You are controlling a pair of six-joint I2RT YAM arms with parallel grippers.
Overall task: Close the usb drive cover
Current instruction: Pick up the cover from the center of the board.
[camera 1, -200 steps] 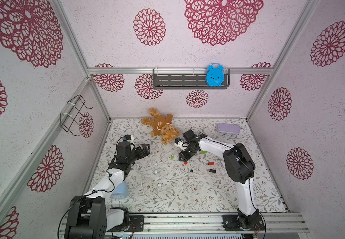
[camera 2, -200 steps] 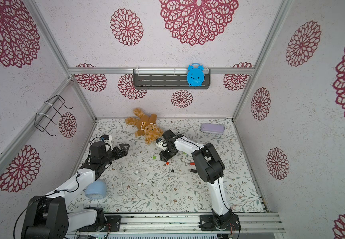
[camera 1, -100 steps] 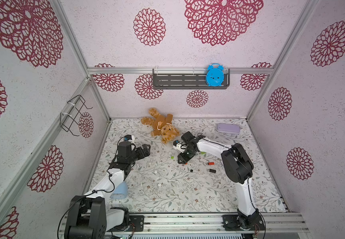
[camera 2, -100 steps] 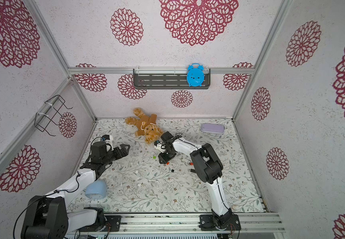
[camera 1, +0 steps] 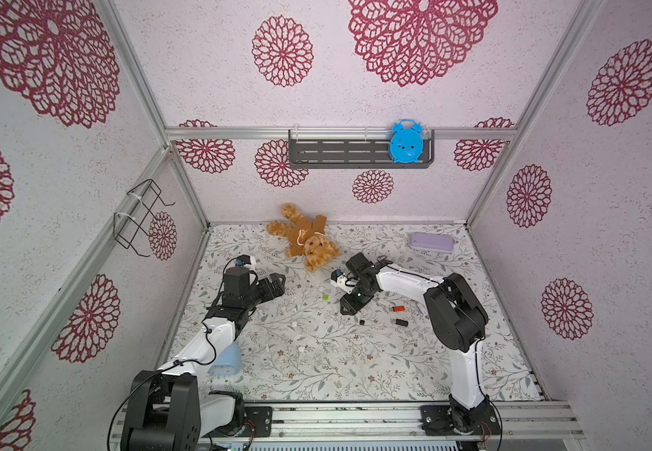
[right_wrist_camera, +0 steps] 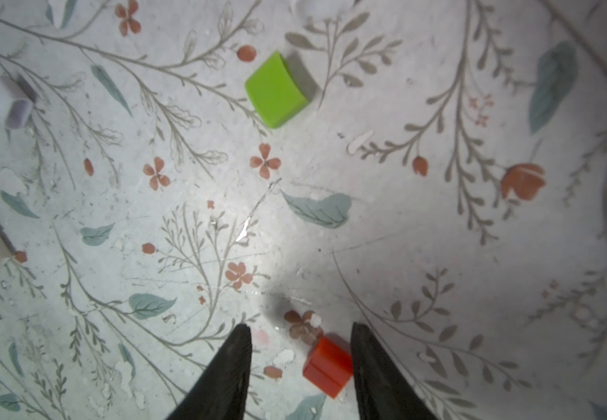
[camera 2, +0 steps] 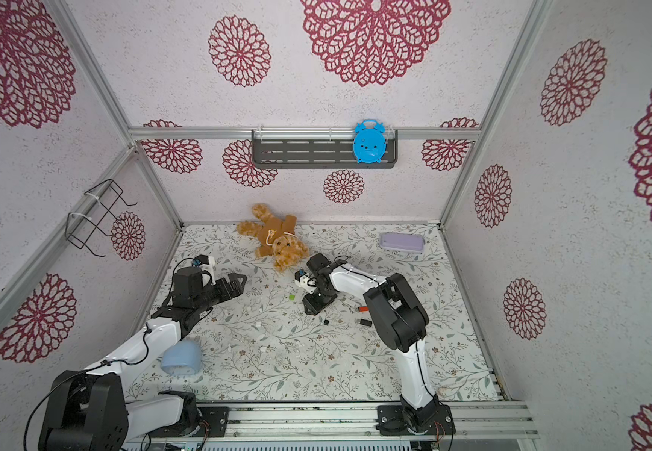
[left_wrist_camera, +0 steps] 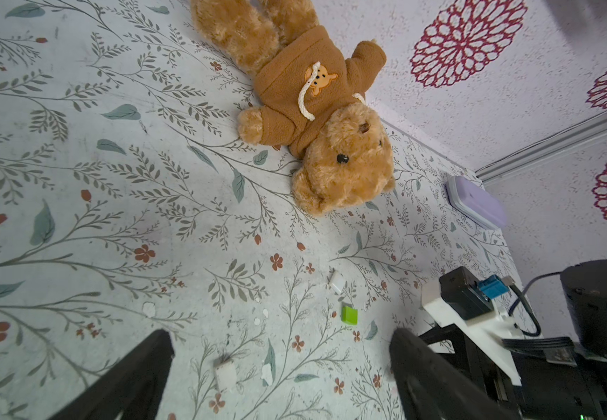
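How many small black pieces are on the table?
2. The longer black piece lies beside the red piece; the smaller black piece sits near the right tool. Others may hide under the right arm.

The right tool [camera 1: 348, 308] points down near a green block [camera 1: 325, 297].

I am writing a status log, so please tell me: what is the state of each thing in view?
left gripper: open, empty.
right gripper: open, around the red piece.
red piece: between the jaws, not clamped.
green piece: loose on the table.
teddy bear: lying face up.
purple case: closed.
blue clock: standing on the shelf.
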